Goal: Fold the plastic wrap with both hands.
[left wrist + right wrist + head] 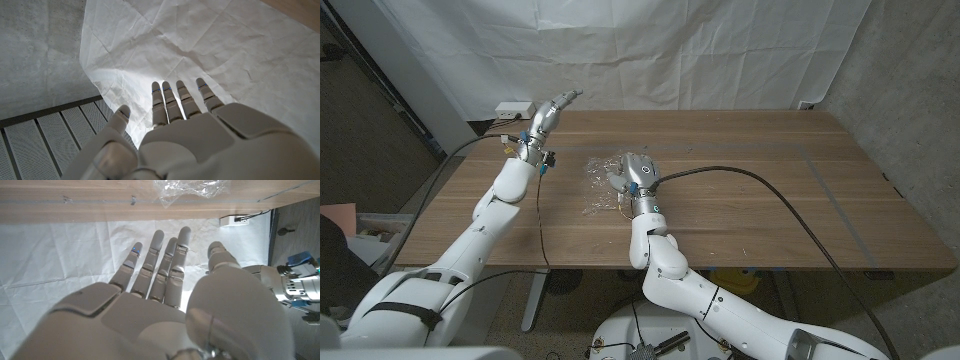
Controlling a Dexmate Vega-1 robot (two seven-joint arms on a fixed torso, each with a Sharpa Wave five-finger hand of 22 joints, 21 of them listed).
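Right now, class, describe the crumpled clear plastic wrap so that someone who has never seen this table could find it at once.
Start at the long brown wooden table before the white backdrop sheet. Left of its middle, the robot's grey right hand is over a crumpled clear plastic wrap. It is the one glinting, see-through thing lying on the wood.

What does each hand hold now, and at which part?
Nothing is held. The left hand is raised, its fingers straight and apart. The right hand is over the plastic wrap with its fingers extended, gripping no part of it.
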